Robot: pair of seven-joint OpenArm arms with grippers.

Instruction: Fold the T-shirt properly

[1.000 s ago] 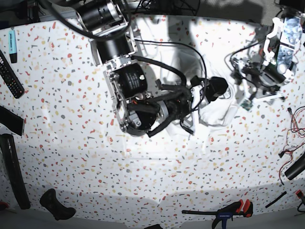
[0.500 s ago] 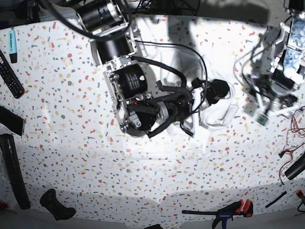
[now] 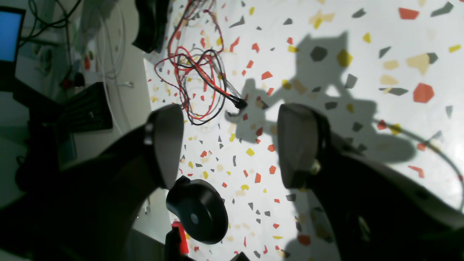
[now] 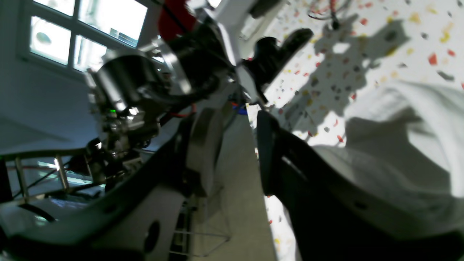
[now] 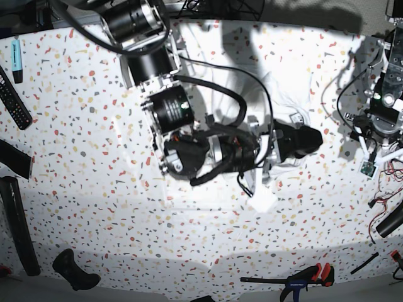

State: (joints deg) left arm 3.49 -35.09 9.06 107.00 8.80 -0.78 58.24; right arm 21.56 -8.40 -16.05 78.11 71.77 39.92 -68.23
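Observation:
The T-shirt lies bunched and wrinkled in the middle of the speckled table, running from the far edge down to a small flap. My right arm reaches across it, and my right gripper hangs above the cloth's right edge. In the right wrist view the right gripper has its jaws apart with an empty gap, and its fingers are in the air, well above the white T-shirt. My left gripper stands part open over bare tabletop with nothing between its fingers, off to the right of the shirt.
Red and black cables and a round black object lie near the left gripper. A remote and a blue marker sit far left. Black parts and a clamp line the front edge.
My left arm has swung away from the shirt towards the table's right edge. My right gripper has slid further right.

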